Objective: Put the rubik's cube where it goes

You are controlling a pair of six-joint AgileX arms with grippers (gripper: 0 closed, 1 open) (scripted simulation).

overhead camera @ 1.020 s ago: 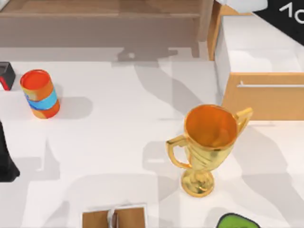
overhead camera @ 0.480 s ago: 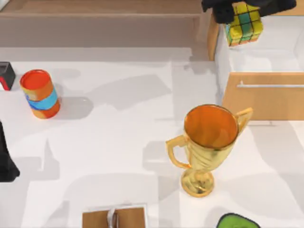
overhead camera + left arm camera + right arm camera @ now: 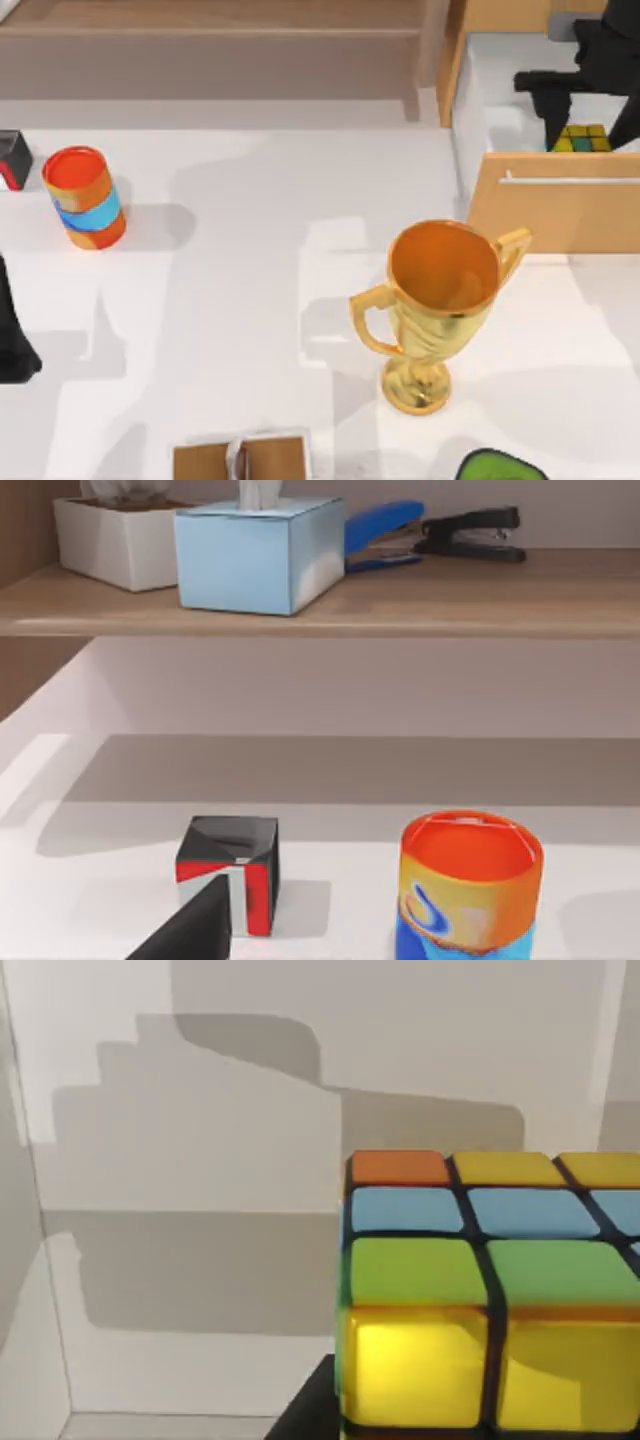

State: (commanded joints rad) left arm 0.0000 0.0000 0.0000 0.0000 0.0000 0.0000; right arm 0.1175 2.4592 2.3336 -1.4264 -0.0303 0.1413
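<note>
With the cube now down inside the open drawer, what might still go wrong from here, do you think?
The rubik's cube sits close behind the drawer's wooden front, so a tilted release might leave it leaning there. The right gripper hangs low between the white drawer walls; withdrawing sideways could clip them.

1 rubik's cube [image 3: 583, 138], 1 trophy [image 3: 440, 305]; 1 can [image 3: 85, 197], 2 staplers [image 3: 430, 535]

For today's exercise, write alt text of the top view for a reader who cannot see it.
The right gripper reaches into an open white drawer at the table's far right, over the rubik's cube inside it. A gold trophy stands mid-table, and an orange-and-blue can stands at the left.
</note>
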